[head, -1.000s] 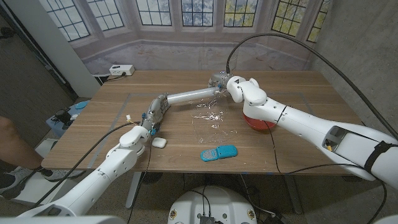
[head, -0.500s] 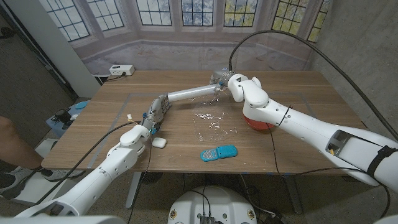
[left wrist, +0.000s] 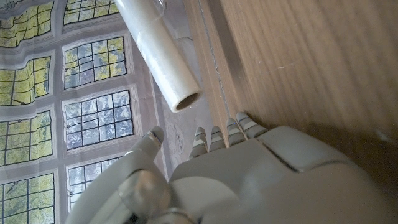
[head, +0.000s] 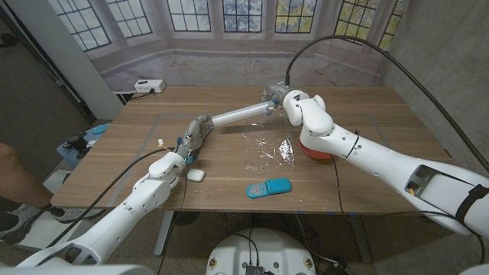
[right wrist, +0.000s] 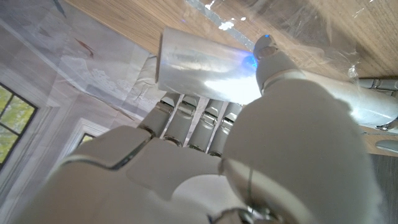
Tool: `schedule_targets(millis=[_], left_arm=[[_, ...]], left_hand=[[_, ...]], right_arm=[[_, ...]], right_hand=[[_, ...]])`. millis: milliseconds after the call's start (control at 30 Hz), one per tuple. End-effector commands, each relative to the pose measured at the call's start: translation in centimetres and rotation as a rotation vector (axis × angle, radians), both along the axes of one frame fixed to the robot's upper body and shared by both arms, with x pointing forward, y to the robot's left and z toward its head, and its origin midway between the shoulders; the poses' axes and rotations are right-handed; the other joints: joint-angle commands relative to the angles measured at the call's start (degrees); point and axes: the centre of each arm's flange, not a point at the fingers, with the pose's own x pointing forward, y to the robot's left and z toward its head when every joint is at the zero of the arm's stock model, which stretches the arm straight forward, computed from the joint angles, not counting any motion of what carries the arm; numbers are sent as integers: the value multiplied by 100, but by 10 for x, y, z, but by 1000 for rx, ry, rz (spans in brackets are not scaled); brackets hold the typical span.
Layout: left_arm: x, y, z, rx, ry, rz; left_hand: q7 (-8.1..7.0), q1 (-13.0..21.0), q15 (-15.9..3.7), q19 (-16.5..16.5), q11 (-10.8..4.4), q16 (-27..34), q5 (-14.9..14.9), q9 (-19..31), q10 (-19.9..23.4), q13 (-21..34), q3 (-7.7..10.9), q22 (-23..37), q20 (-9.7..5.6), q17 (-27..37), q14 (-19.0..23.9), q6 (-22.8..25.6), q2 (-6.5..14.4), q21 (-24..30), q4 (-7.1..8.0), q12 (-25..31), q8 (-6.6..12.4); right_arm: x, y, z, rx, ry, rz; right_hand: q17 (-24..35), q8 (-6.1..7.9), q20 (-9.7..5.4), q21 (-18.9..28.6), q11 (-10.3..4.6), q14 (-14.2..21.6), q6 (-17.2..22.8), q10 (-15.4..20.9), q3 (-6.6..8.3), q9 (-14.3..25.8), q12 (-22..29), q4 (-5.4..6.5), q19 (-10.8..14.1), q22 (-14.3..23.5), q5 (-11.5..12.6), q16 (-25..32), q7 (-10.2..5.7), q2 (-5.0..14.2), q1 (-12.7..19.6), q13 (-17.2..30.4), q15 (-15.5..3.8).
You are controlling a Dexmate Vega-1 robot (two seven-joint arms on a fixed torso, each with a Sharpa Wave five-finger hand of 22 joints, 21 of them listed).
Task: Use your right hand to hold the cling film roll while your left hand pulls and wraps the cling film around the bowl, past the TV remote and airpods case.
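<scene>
**A:** Start with the biggest thing you've got. What is it?

**B:** Your wooden table (head: 153,153), matte brown grain, spanning the middle of the head view. Next down, the cling film roll (head: 238,115): a long, pale, glossy cylinder lying on a slant across the upper centre of the frame, lifted off the wood. In your left wrist view its open end (left wrist: 185,101) shows as a hollow cardboard-coloured ring.

**A:** And the film itself?

**B:** A clear, crinkled sheet (head: 267,150) hangs from the roll and spreads over the table at centre frame, catching white glints. It reaches the red bowl (head: 315,152), a rounded shape just right of centre, mostly hidden under your right arm.

**A:** The hands?

**B:** Your right hand (head: 281,100) has its fingers wrapped around the roll's upper right end; your right wrist view shows them curled behind it. Your left hand (head: 196,131) sits at the roll's lower left end, but its fingers hold nothing.

**A:** Smaller items?

**B:** The TV remote (head: 268,187), a flat turquoise bar at lower centre, and the airpods case (head: 196,175), a small smooth white pebble left of it.
</scene>
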Motion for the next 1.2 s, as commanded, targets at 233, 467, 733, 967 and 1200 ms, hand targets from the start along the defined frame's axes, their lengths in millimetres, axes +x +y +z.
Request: schedule_targets(millis=[233, 467, 733, 967, 1200], left_arm=[[-2, -1, 1, 12, -1, -3], [-2, -2, 2, 18, -1, -7], [0, -5, 3, 28, -1, -19], [2, -9, 5, 39, 2, -32], [7, -13, 8, 54, 5, -47]], left_hand=[[-59, -44, 65, 37, 80, -10, -17, 18, 10, 18, 51, 21, 29, 7, 24, -20, -7, -20, -2, -6, -4], [-47, -47, 56, 40, 82, -12, -18, 18, 8, 19, 53, 21, 39, 7, 22, -19, -13, -29, -9, -7, -2], [-43, -51, 59, 44, 89, -12, -18, 18, 9, 19, 56, 21, 39, 6, 21, -20, -18, -38, -15, -8, -1], [-43, -56, 58, 48, 80, -11, -18, 18, 12, 19, 59, 22, 44, 7, 25, -20, -21, -47, -20, -7, 0], [-38, -59, 57, 55, 81, -11, -18, 19, 12, 20, 63, 22, 47, 6, 26, -17, -21, -54, -25, -8, 2]], right_arm=[[-6, -11, -2, 50, -19, -8], [-15, -18, 0, 87, -29, -6], [-28, -27, 1, 128, -44, -8], [-38, -35, 2, 162, -46, -15], [-48, -40, 2, 191, -45, -30]], right_hand=[[28, 57, -373, 35, 4, 234, 210, 180, -53, 21, 24, -39, 136, 23, 2, 105, -8, 315, 126, -17, -787], [27, 54, -382, 36, 13, 264, 246, 225, -77, 22, 24, -47, 158, 23, -1, 112, 11, 317, 155, -30, -786], [17, 49, -387, 33, 28, 278, 278, 245, -99, 22, 15, -38, 171, 24, -4, 104, 37, 327, 155, -42, -774], [20, 34, -383, 28, 39, 307, 278, 259, -125, 24, 9, -30, 176, 24, -9, 116, 56, 340, 156, -46, -774], [12, 23, -382, 26, 64, 307, 282, 258, -139, 25, 2, -26, 181, 25, -11, 106, 73, 349, 158, -44, -764]])
